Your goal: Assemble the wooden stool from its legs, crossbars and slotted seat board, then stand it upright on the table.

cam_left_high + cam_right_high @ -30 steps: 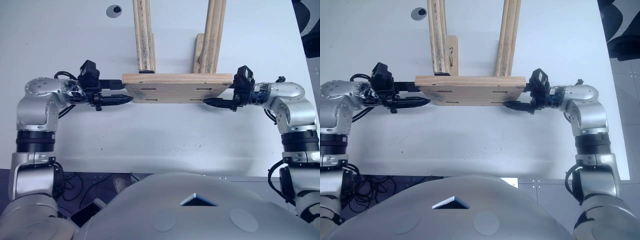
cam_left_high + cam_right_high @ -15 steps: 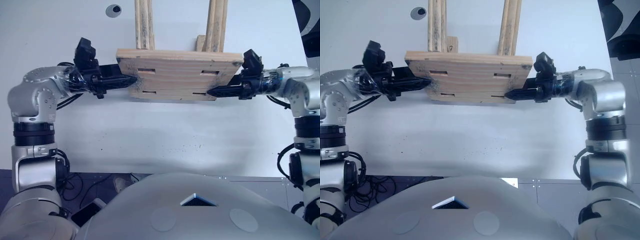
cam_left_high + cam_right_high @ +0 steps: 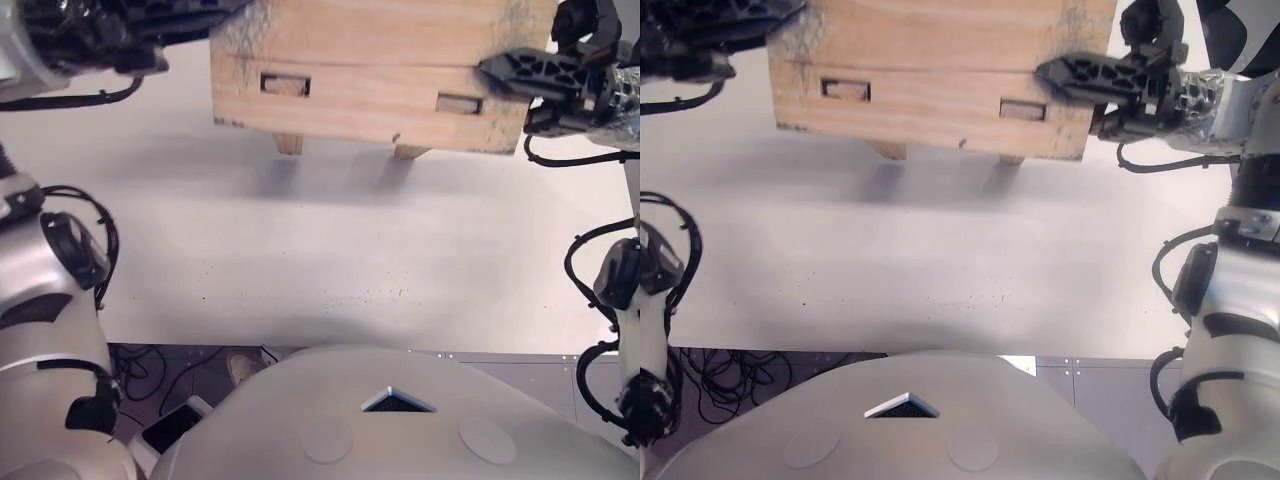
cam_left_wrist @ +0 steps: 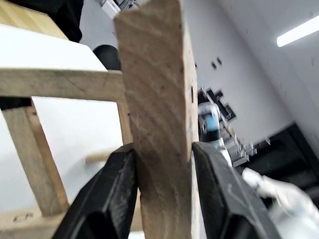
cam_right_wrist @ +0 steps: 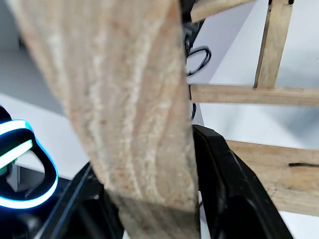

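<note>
1. Here, the left gripper (image 4: 162,154) is clenched on the seat board (image 3: 380,45): its two dark fingers (image 4: 107,191) press on opposite faces of the board's left end.
2. The right gripper (image 5: 147,159) grips the opposite end of the same board in the same way, one finger (image 3: 530,68) lying across the top face near the right corner.
3. The seat board hangs between the two grippers, its broad face turned up toward the head camera. Two rectangular slots (image 3: 285,85) show along its near side.
4. Two leg ends (image 3: 289,144) project from beneath the board's near edge.
5. From the wrists, the legs (image 4: 35,159) and a crossbar (image 5: 249,94) show joined under the board.
6. The white table (image 3: 320,250) lies below, shadowed under the stool. Whether the feet touch it cannot be told.
</note>
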